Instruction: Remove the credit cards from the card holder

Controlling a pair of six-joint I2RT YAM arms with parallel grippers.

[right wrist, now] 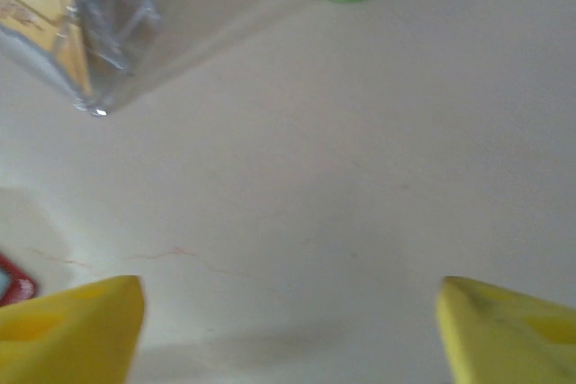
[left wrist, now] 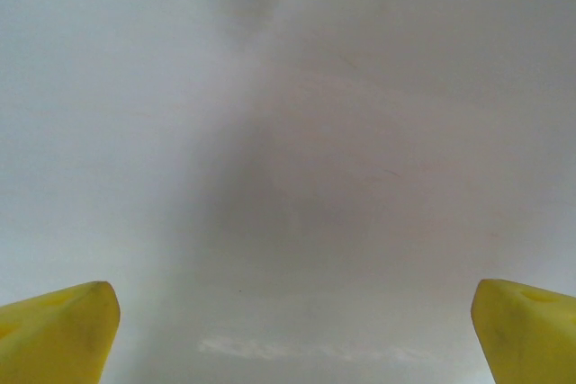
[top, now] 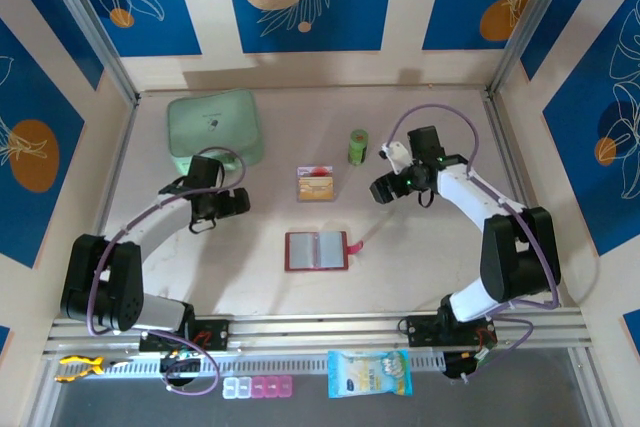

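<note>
Beige tabletop (top: 420,257), blue leafy walls all round. Dark red card holder (top: 317,250) lies open mid-table, with the credit cards (top: 315,184) a little beyond it, apart, in something clear. Left gripper (top: 235,202) and right gripper (top: 383,187) flank the cards, both spread wide and holding nothing. Green bottle (top: 358,147) and mint case (top: 214,127) sit further back.

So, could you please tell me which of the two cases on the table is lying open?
The small dark red card holder lies spread flat, grey sleeves showing; the larger mint-green case looks closed.
</note>
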